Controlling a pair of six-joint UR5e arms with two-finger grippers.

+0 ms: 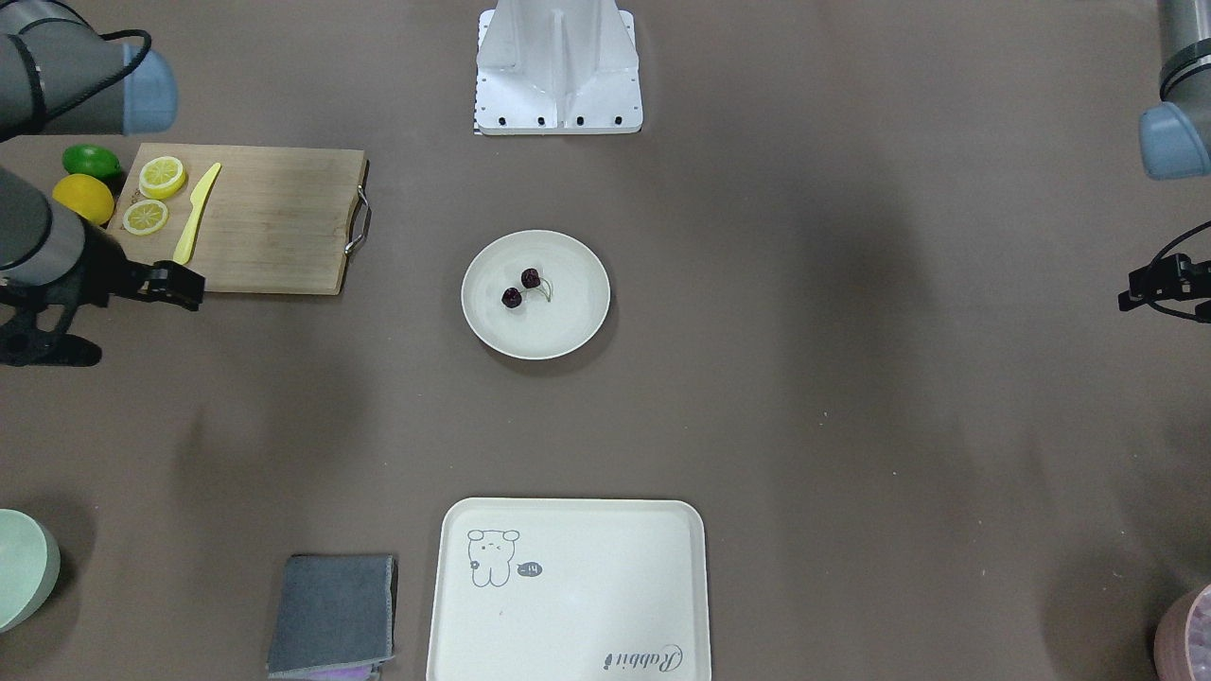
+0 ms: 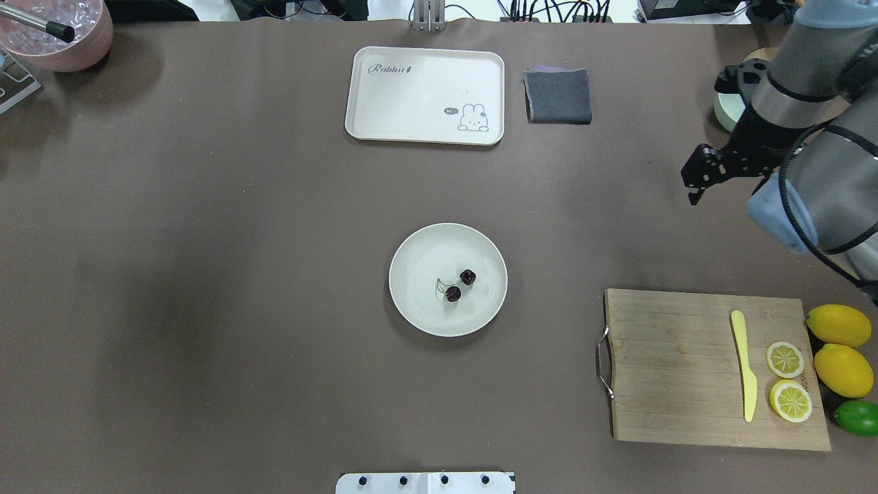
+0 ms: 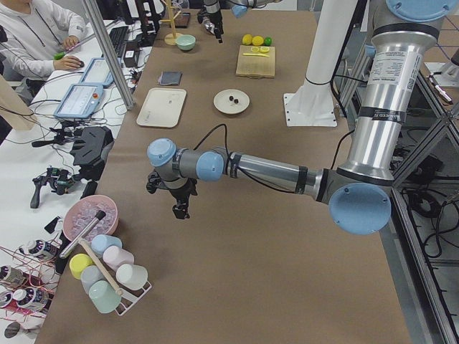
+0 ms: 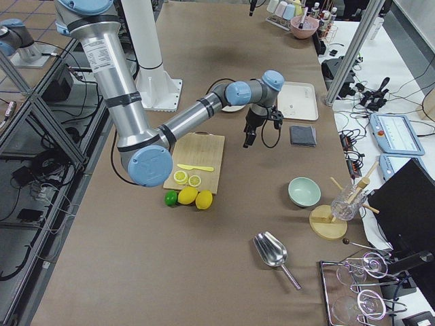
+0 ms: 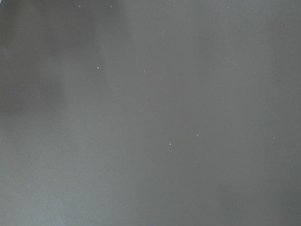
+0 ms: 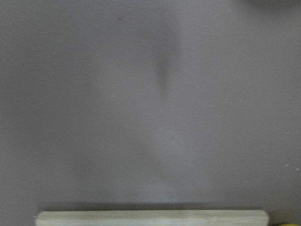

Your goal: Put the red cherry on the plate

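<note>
The cherry [image 2: 468, 277] is lying on the plate [image 2: 418, 267], its two dark fruits sitting just off the plate's centre toward 4 o'clock in the overhead view, and its pale stem is curling away toward 9 o'clock. The plate is resting mid-table. At 12 o'clock from it, well apart, a tray [image 2: 411, 103] is showing the word "Rabbit" in script at one corner and a small drawn animal with a "hi" speech bubble at the other. A folded grey cloth [image 2: 558, 96] is lying just beside the tray, at 1 o'clock from the plate. At 4 o'clock a wooden board [image 2: 672, 363] is carrying a yellow knife [image 2: 743, 363] and two lemon slices [image 2: 785, 359], with two lemons [image 2: 838, 325] and a lime [image 2: 857, 417] sitting past its far edge. The right gripper [image 2: 693, 189] is hanging above bare table at 2 o'clock from the plate, well apart from it and gripping nothing that can be seen; whether its jaws are parted or together I cannot tell. The left gripper [image 1: 1135, 288] is showing only at the edge of the front-facing view, at 3 o'clock from the plate there, far from it, and its jaws are likewise too unclear to judge. Both wrist cameras are showing only blurred brown table, the right one also catching a strip of the board's edge
</note>
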